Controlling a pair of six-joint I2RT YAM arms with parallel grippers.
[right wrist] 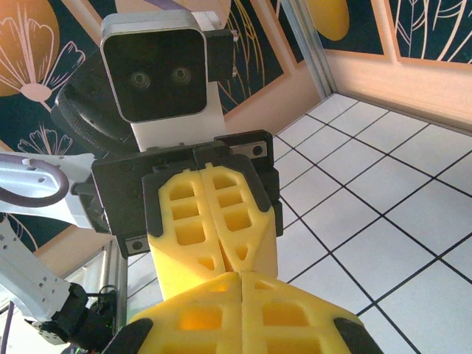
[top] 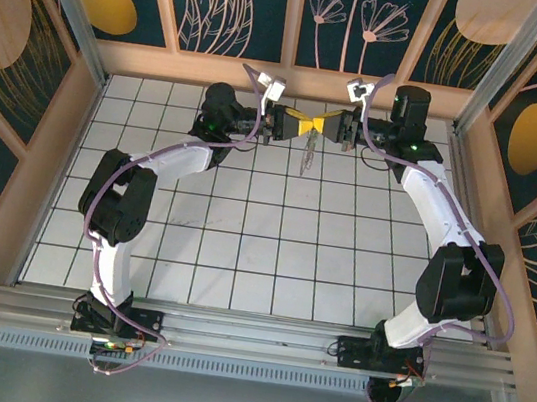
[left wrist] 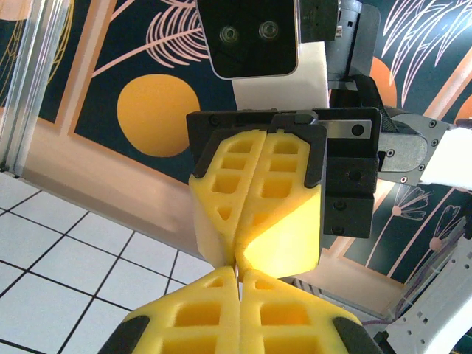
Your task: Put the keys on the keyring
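High over the far middle of the tiled floor, my left gripper [top: 309, 129] and right gripper [top: 323, 131] meet tip to tip, both with jaws pressed together. A thin pale keyring [top: 306, 158] dangles below the meeting point, with small silvery bits on it too faint to tell apart. In the left wrist view my left gripper [left wrist: 240, 279] faces the right gripper [left wrist: 238, 254], and a thin metal sliver [left wrist: 238, 271] shows between the tips. In the right wrist view my right gripper [right wrist: 241, 279] touches the left gripper [right wrist: 234, 259]. The green-headed key is hidden.
The white tiled floor [top: 243, 238] lies under both arms, walled by wooden panels with a dark floral pattern [top: 237, 4]. Metal rails [top: 248, 335] run along the near edge by the arm bases. Purple cables [top: 125, 180] trail along each arm.
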